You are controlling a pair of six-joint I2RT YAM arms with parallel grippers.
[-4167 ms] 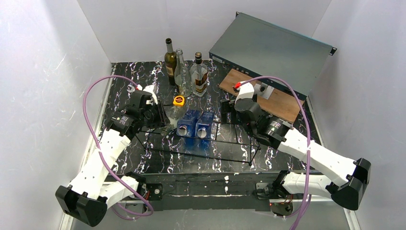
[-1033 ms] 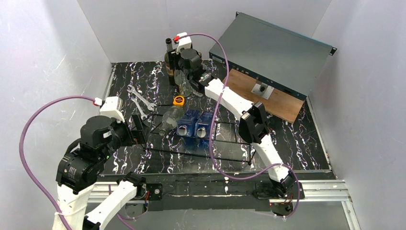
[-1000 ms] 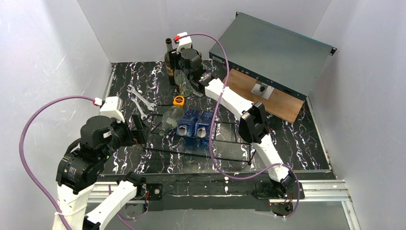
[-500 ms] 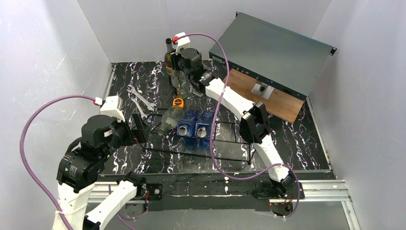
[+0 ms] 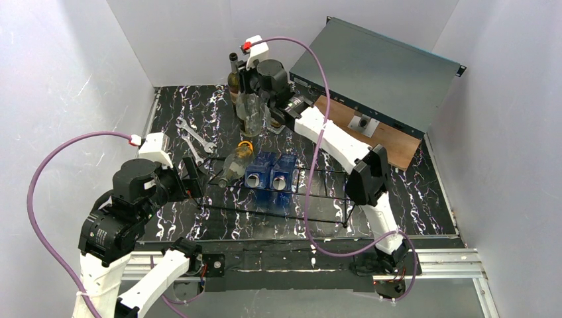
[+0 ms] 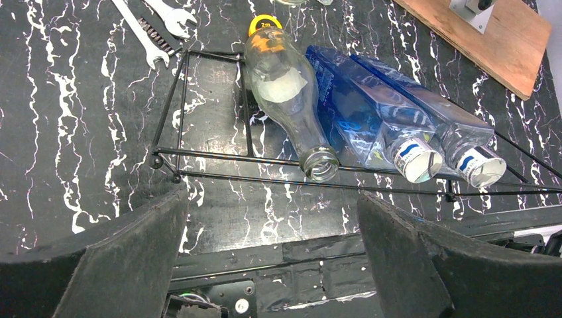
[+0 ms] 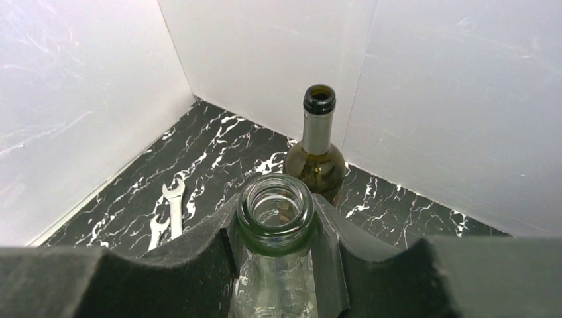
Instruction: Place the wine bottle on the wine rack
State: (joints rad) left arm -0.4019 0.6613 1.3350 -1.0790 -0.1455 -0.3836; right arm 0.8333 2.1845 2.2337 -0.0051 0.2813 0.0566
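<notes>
At the back of the table my right gripper is shut on the neck of a clear glass wine bottle, which hangs or stands upright under it. A dark green bottle stands just behind. The wine rack, a low black wire frame, sits mid-table holding a clear bottle and two blue bottles lying down. My left gripper hovers open at the rack's left end, holding nothing.
Two wrenches lie left of the rack. A yellow tape measure sits behind it. A grey metal case and a wooden board fill the back right. White walls close in behind and on both sides.
My right gripper has moved left and toward the back and closed on the clear bottle's neck, the bottle now more upright. The left arm has risen, moved aside and opened its gripper.
</notes>
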